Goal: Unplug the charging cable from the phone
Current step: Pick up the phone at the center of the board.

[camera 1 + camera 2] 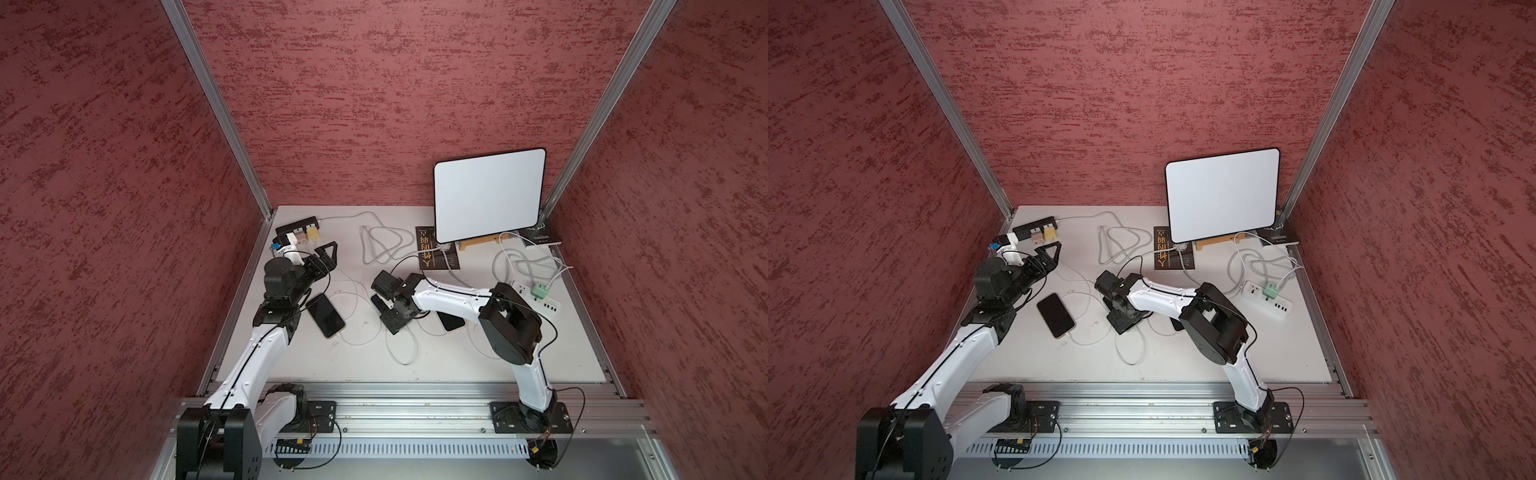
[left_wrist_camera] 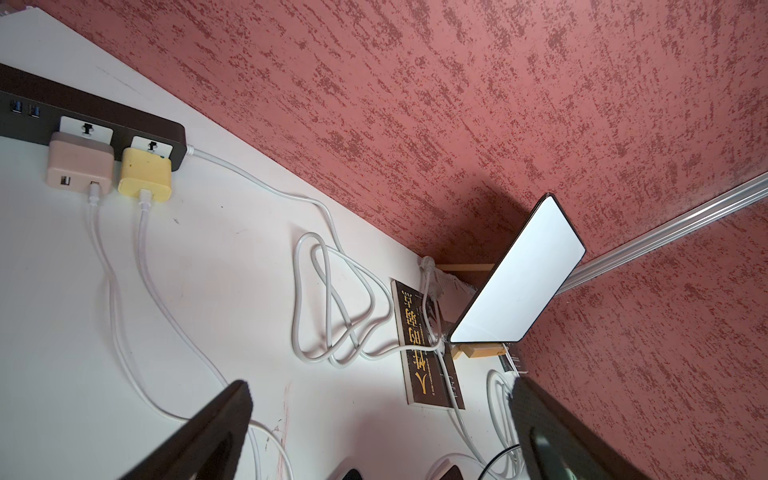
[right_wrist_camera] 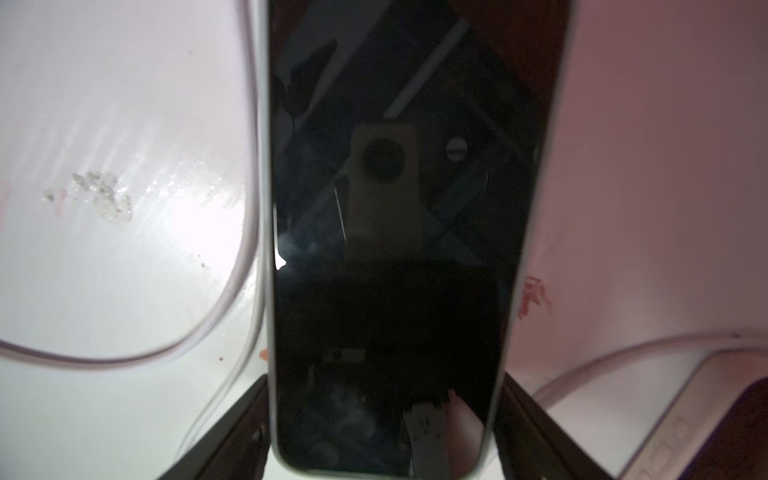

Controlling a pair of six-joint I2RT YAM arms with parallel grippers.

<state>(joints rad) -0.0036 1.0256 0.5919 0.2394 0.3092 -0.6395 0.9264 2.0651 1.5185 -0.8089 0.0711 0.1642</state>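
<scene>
A dark-screened phone [image 3: 395,208] with a pale rim lies flat on the white table, and my right gripper [image 3: 384,399] is shut on its two long sides near one end. In both top views this gripper [image 1: 395,322] [image 1: 1123,322] points down mid-table and hides most of that phone. A thin white charging cable [image 3: 249,208] runs along one side of the phone; its plug is out of view. My left gripper [image 2: 380,390] [image 1: 328,253] hangs open and empty above the table near the black power strip [image 1: 297,227].
Another black phone [image 1: 326,316] with a white cable at its near end lies left of centre; a third dark phone [image 1: 451,322] sits under my right arm. A tablet on a stand [image 1: 489,195], a dark book [image 1: 436,249], a white power strip [image 1: 540,299] and loose cable loops [image 1: 382,245] fill the back.
</scene>
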